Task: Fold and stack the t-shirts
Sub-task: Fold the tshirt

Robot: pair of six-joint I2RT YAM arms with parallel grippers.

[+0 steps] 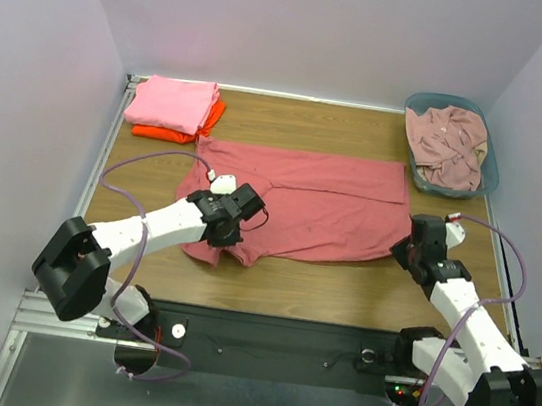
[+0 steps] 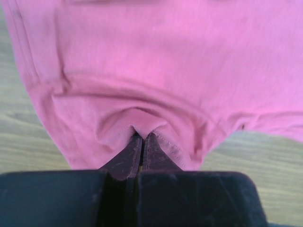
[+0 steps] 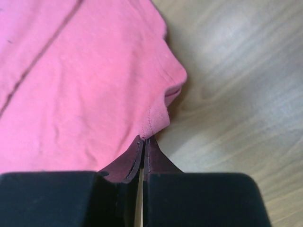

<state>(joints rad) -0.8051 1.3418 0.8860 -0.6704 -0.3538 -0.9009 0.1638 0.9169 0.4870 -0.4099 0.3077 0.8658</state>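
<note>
Pinches with clenched left gripper (image 2: pixel 142 138) a puckered fold in the near-left part of the dusty coral-red soft cloth t-shirt (image 1: pixel 322 202); pinches with clenched right gripper (image 3: pixel 145 140) its near-right hemmed corner. Lies spread flat, lightly creased, across mid-worktop (image 1: pixel 340 285), reaching from both tools toward the far edge.

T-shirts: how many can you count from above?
4: coral-red shirt spread mid-table; pink shirt atop orange shirt, far-left corner; pale shirt in basket, possibly hiding more.

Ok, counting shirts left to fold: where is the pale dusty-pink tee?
Top view: the pale dusty-pink tee lies crumpled in the blue-grey plastic basket, far right on the table.
</note>
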